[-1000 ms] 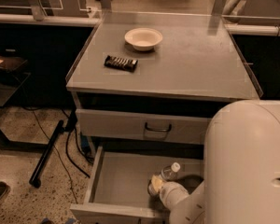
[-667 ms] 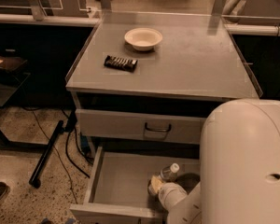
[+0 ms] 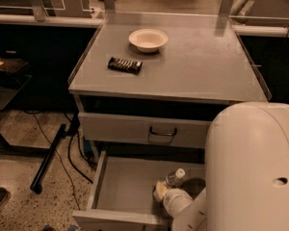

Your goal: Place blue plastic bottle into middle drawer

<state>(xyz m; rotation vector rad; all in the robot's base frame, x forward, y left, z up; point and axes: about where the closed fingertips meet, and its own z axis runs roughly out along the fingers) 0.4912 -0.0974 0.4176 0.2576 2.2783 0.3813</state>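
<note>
Claw (image 3: 160, 192) is bottom centre of the frame, down inside the open drawer (image 3: 125, 186). The big white arm (image 3: 253, 170) fills the bottom right and hides the drawer's right part. Can't tell whether the claw is spread or clamped: it's bunched against the bottle and the arm covers much of it.

Bottle (image 3: 175, 178) is right at the claw, just above-right of it. White cap shows, body mostly hidden. It's w/in the drawer's walls. Can't tell if it rests on the drawer floor or hangs just over it. Looks tilted, cap toward upper right, but not sure.

Progress, as I judge it: drawer is out and the bottle is inside its space, so most of the job looks done. Left to do: set it down (if not done yet) and let go, then lift the claw clear w/o dragging or tipping the bottle.

Further out, a shut drawer front (image 3: 120, 128) w/ dark handle sits just above, mid-frame. The desk (image 3: 202, 66) fills the upper half. It carries a bowl (image 3: 148, 39) upper centre and a snack bar (image 3: 124, 65) below-left of the bowl. Both are well apart from the bottle.
</note>
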